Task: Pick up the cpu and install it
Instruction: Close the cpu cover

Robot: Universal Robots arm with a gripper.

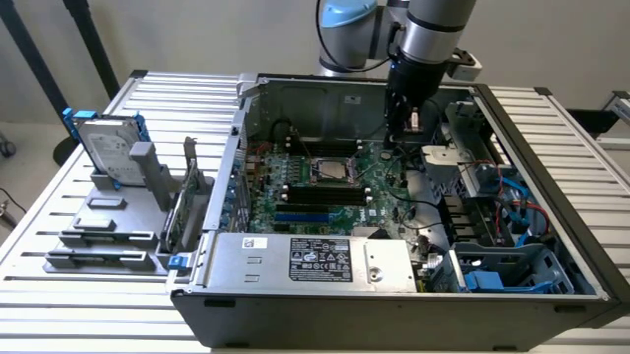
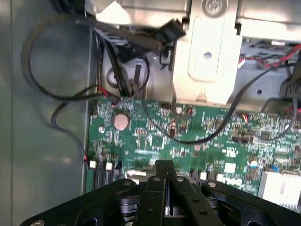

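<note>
Exterior view: gripper (image 1: 409,139), fingers (image 2: 157,188) closed flat against each other, hangs over the green motherboard (image 1: 374,166), at one o'clock from its socket (image 1: 330,171).

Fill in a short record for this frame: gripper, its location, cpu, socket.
gripper: shut, nothing visibly held
location: inside the open computer case, above the motherboard
cpu: probably the pale flat square in the socket, untouched
socket: mid-board, apart from the gripper
</note>
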